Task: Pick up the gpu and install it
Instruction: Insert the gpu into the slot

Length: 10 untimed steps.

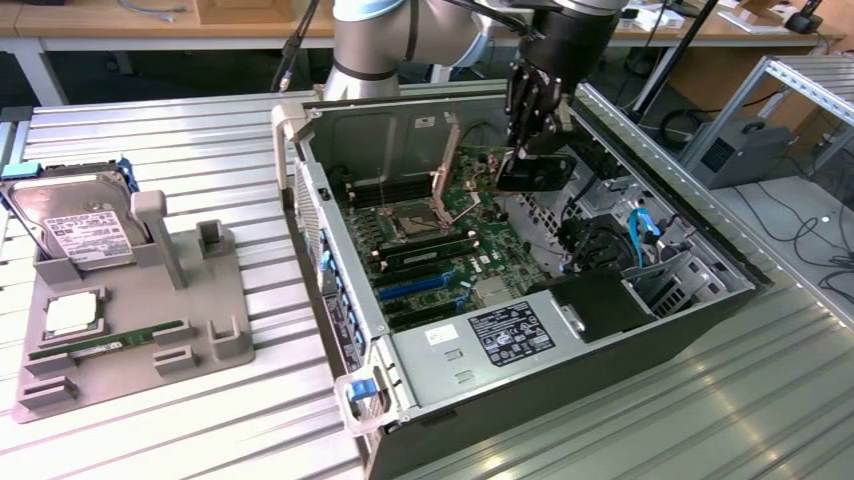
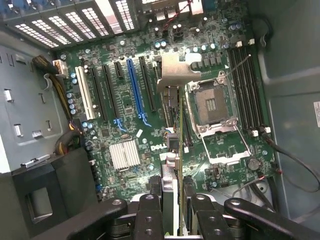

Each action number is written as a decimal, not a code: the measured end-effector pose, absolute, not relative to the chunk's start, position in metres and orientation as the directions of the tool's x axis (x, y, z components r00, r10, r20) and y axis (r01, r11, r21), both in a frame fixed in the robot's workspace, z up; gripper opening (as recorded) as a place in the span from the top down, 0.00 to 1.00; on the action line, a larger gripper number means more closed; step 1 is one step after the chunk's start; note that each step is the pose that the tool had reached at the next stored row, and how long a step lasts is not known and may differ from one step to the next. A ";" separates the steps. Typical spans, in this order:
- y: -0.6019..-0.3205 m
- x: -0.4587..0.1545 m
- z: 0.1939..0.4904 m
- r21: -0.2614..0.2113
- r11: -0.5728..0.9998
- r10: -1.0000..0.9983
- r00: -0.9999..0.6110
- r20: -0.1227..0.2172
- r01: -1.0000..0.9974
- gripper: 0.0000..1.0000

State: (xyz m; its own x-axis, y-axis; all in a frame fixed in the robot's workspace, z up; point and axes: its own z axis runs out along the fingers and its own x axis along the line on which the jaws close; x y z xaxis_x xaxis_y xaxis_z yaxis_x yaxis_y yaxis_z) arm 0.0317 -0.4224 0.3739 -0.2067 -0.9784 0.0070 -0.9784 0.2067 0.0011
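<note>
My gripper (image 1: 535, 150) hangs over the open computer case (image 1: 441, 395) and is shut on the gpu (image 1: 537, 172), a black card held above the green motherboard (image 1: 441, 250). In the wrist view the gpu (image 2: 171, 165) is edge-on, a thin green-edged board clamped between the two black fingers (image 2: 149, 217), with a silver metal piece at its far end. It hovers over the board between the blue expansion slot (image 2: 134, 90) and the open CPU socket (image 2: 212, 105), apart from both.
A grey fixture tray (image 1: 200, 330) on the exterior view's left holds a hard drive (image 1: 87, 230), a CPU (image 1: 74, 312) and a RAM stick (image 1: 107, 345). Inside the case are RAM slots (image 2: 245, 85), a heatsink (image 2: 125, 154), cables and a black drive cage (image 1: 601, 305).
</note>
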 end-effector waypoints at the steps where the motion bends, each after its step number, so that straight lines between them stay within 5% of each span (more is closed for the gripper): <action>1: -0.422 0.032 0.374 0.001 0.201 -0.979 -0.201 0.007 -0.979 0.73; 10: -0.422 0.032 0.374 0.001 0.138 -0.990 -0.138 0.007 -0.990 0.73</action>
